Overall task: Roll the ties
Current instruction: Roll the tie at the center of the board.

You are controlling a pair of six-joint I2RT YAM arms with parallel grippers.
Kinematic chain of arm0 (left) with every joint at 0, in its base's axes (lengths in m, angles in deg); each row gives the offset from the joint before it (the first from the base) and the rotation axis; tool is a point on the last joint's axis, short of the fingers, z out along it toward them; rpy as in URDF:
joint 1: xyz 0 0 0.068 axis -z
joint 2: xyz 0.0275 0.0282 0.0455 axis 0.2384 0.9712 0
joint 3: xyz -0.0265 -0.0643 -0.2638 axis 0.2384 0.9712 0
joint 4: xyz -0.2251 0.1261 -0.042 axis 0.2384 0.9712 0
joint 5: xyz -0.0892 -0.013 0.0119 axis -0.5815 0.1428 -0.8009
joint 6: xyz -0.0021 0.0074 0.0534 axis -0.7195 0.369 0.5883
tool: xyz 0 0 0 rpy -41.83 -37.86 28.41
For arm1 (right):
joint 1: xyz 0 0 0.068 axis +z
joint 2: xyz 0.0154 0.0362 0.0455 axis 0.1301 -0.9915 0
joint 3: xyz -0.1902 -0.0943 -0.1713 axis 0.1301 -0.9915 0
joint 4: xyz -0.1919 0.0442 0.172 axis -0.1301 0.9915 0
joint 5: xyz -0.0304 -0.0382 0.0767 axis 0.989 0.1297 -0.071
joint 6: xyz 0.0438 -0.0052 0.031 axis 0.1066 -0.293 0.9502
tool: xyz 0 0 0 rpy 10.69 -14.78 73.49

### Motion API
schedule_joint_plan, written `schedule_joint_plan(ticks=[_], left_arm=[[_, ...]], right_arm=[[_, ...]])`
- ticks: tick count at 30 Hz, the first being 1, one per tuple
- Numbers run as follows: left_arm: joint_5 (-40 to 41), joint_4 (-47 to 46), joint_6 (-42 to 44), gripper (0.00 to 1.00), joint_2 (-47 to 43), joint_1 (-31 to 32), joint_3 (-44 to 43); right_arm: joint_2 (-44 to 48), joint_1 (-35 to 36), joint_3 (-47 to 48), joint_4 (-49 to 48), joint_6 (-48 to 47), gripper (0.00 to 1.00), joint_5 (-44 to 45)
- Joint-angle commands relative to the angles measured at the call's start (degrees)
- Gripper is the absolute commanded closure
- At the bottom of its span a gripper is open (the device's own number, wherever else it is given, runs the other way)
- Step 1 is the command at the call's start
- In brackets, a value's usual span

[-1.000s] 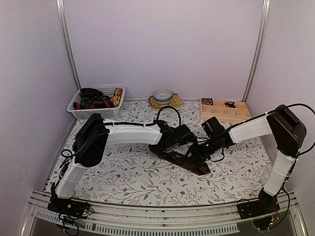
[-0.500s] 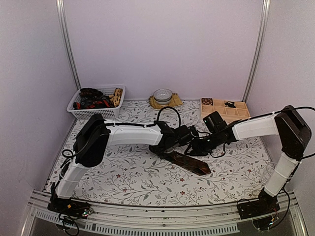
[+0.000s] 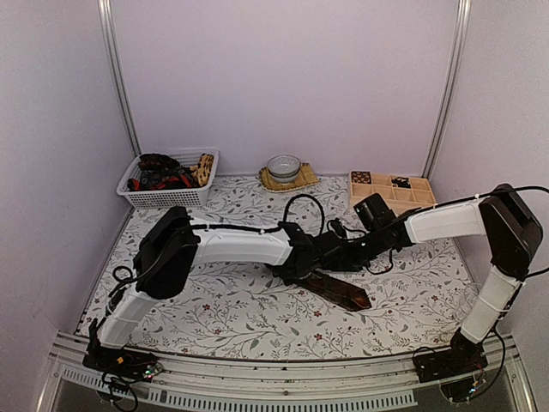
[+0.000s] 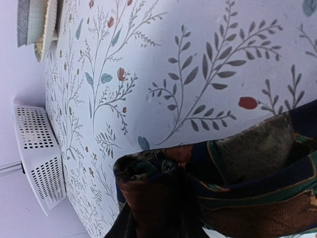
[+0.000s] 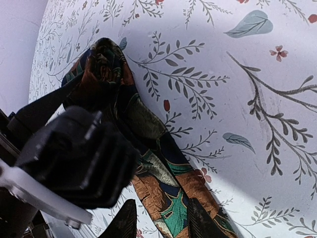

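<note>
Though spare ties (image 3: pixel 163 174) sit heaped in the white basket (image 3: pixel 189 199) at the upper left of the overhead view, one dark tie (image 3: pixel 339 290) with brown and green patterning lies out on the flowered worktop (image 3: pixel 232 313) at mid-frame, slanting toward the lower right; its upper-left end is bunched over on itself, which I take for the first turn of a roll, so the step in hand looks like the very start of rolling; the left claw (image 3: pixel 302 266) sits right at that bunched end, the cloth filling the bottom of its wrist view, but whether it is clenched on the fabric I cannot tell; the right claw (image 5: pixel 163 224) is released, its two fingers (image 5: pixel 126 223) spread at the bottom of its wrist view and straddling the flat strip just beside the left arm's black head; the next move probably calls for turning the bunched end over along the strip while the flat length is held straight, keeping the turns tight and square so that the roll does not skew or spring loose.
</note>
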Motion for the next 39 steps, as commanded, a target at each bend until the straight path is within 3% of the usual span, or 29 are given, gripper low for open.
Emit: schedule_joint_plan(ticks=[1,10,14,15,19,21,39], left_arm=[[-3.85,3.02,-2.38,0.93,6.45,3.2,-1.95],[4.42,6.4,-4.89,1.0,10.8,4.91,-1.89],[-0.9,2.89,-3.59,1.0,9.74,4.97,0.59],[-2.27,1.62,-3.34,0.98,8.96,4.86,1.34],[-5.88,-2.01,-2.29,0.74,6.3,4.53,2.9],[-6.13,-2.61,-1.84,0.69,6.0,4.5,2.69],[-1.69,-3.06,-1.1,0.54,0.72,1.72,1.8]], right_arm=[[1.55,-0.28,1.72,1.38,-0.08,0.66,-0.42],[2.38,-2.54,-2.56,0.07,1.08,0.66,-1.88],[3.45,-4.24,-3.47,0.35,0.81,0.66,-1.75],[3.78,-4.55,-3.46,0.5,0.74,0.65,-1.62],[4.79,-5.65,-3.51,0.97,0.56,0.66,-1.39],[4.93,-6.02,-3.28,1.23,0.37,0.65,-1.44],[5.46,-6.69,-3.37,0.81,0.34,0.65,-1.43]])
